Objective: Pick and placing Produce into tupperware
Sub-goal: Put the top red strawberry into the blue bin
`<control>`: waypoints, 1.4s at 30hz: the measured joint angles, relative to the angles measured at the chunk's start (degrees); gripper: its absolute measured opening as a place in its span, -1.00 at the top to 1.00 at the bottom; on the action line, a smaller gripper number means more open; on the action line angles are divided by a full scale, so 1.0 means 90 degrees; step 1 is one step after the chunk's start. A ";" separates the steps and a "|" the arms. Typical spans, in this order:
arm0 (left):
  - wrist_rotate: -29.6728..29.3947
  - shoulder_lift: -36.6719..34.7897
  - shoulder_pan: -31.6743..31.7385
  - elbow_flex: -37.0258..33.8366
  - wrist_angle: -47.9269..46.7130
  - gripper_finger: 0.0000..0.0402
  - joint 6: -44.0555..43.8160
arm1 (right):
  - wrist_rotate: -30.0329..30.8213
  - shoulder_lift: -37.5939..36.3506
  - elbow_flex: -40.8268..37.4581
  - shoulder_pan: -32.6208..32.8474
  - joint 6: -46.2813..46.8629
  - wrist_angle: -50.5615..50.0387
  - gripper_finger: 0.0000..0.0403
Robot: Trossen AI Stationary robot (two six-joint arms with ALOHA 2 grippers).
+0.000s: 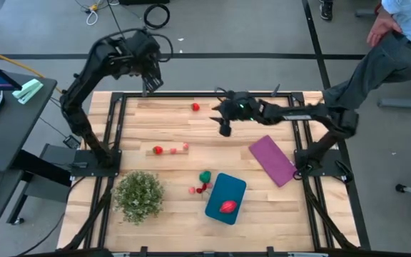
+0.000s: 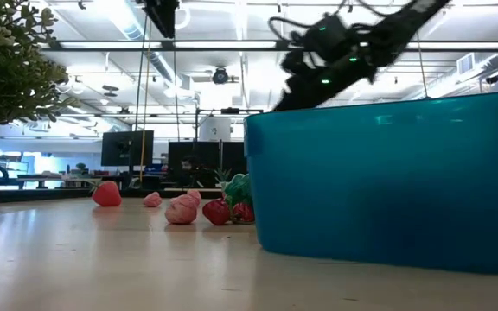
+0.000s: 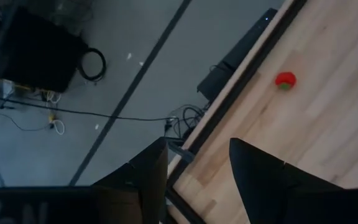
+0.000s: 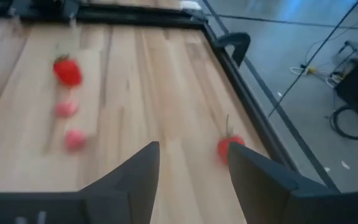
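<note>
Greenery sits at the table's near-left corner, a bushy plant [image 1: 139,195]. Left gripper [image 1: 150,83] hangs over the far edge, fingers apart, empty. Loose produce [image 1: 158,150] dots the wood; one red piece [image 1: 227,207] lies in the tupperware [image 1: 215,206]. Right gripper [image 1: 225,128] hovers mid-table, fingers apart, empty.

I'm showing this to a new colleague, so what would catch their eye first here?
Probably the teal container near the table's front edge, with one red fruit inside. Then the bushy green plant to its left, and the purple mat on the right side. More small red pieces lie scattered across the wood.
</note>
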 joint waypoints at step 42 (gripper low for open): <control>0.0007 0.0053 0.1209 0.0000 0.0456 0.11 0.0825 | 0.0031 0.4474 0.5943 -0.0507 0.0852 -0.3686 -0.28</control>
